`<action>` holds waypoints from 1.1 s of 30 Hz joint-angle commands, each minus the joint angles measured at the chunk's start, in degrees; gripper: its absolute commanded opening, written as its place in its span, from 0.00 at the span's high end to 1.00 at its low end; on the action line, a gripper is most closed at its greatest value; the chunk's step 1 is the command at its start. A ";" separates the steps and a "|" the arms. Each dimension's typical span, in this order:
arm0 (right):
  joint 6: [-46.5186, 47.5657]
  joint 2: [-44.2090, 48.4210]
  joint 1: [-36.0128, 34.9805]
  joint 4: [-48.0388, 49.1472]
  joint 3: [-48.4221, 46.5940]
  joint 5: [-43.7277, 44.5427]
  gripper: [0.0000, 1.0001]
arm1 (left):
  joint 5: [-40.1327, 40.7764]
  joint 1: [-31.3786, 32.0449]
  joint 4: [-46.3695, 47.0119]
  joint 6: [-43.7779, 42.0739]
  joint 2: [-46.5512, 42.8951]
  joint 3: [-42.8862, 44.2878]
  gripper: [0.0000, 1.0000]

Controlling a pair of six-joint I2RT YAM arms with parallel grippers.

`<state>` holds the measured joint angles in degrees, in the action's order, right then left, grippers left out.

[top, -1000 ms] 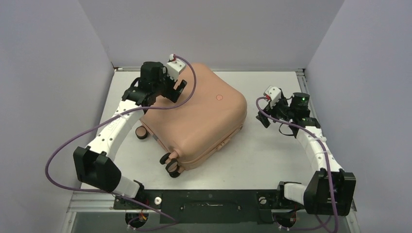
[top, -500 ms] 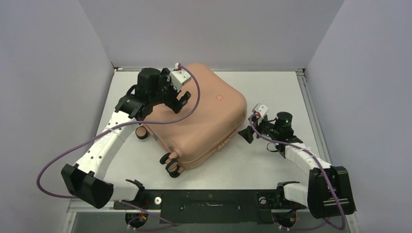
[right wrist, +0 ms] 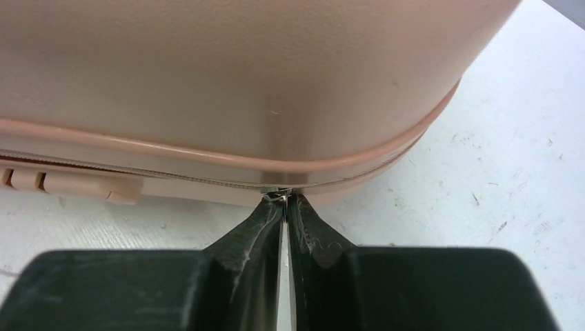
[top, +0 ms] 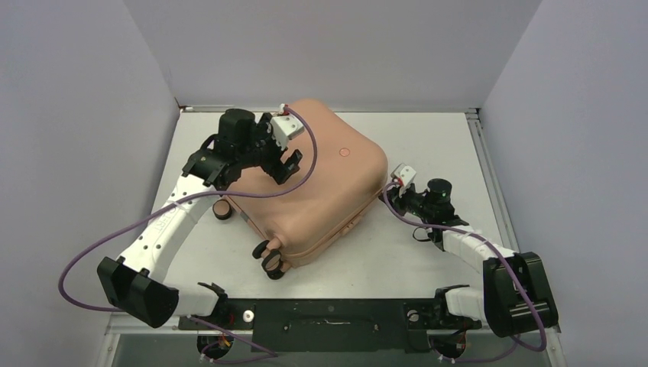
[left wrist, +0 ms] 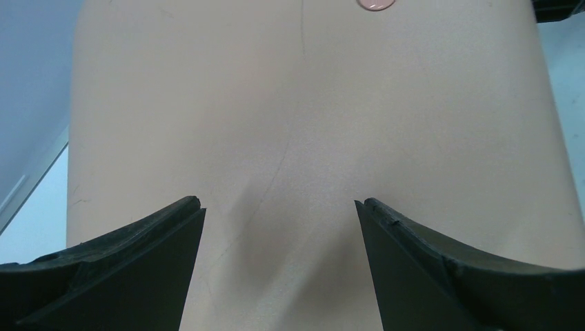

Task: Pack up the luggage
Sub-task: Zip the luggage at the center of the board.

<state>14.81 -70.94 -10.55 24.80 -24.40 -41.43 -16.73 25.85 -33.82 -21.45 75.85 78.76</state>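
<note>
luggage (top: 325,195) lay closed at frame centre on the table (top: 435,138) | left gripper (left wrist: 278,201) hung released, fingers (left wrist: 131,269) spread over the shell's upper-left part | right gripper (right wrist: 283,200) was clenched on the zipper pull (right wrist: 274,194) at the right-hand seam

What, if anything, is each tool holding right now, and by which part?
The right tool pinches the luggage by its small metal zipper pull. The left tool is open above the luggage, holding nothing.
</note>
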 commanded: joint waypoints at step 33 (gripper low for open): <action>0.49 -18.37 5.34 -1.85 -21.91 26.67 0.95 | -17.40 8.42 -20.33 -15.79 -5.11 -10.19 0.55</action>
<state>15.14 -83.94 -7.66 17.47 -40.07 -28.69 -37.95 34.11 -47.77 -33.95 69.56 71.55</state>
